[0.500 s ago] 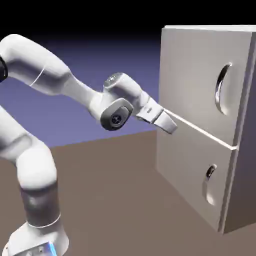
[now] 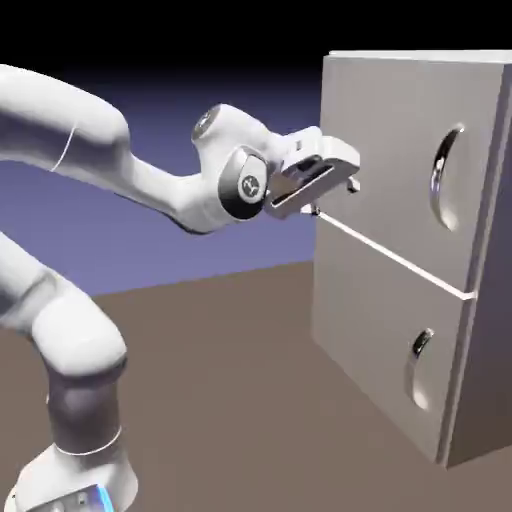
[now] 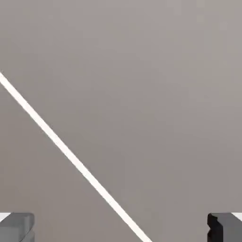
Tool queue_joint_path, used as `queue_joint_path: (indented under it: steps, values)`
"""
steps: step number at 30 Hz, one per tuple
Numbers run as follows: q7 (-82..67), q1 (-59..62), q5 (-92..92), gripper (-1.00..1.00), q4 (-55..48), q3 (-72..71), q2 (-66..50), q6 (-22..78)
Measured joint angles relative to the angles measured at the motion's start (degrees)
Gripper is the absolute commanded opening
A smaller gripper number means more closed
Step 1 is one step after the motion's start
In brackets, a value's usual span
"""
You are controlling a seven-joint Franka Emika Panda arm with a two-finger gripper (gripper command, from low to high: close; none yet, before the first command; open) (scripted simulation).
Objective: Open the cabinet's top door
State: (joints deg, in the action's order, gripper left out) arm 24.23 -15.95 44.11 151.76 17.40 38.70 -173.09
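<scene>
The cabinet point(image 2: 486, 300) stands at the exterior view's right, both doors flat against its front. Its top door point(image 2: 385, 140) carries a long curved silver handle point(image 2: 441, 176) over a tall oval recess. My gripper point(image 2: 333, 197) is open, close to the top door's left edge just above the seam, far left of the handle and holding nothing. In the hand view, pale door surface point(image 3: 142, 71) fills the picture, crossed by the white seam point(image 3: 71, 156). The grey fingertips point(image 3: 17, 228) sit wide apart at the bottom corners around my gripper point(image 3: 121, 232).
The shorter lower door point(image 2: 365, 330) has a small stubby handle point(image 2: 421, 344). The brown table point(image 2: 230, 400) stretches between the robot's base and the cabinet. The arm's elbow and forearm point(image 2: 150, 180) rise at the left.
The hand has risen from seam height to the top door's lower left part, rolled over, and come closer to the cabinet front.
</scene>
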Motion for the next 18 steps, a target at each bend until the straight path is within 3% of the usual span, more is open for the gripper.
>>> queue_joint_path:
  steps: [18]
  values:
    - [-18.54, -15.53, 44.86, 0.00, -9.40, 17.69, 6.14, 0.94]
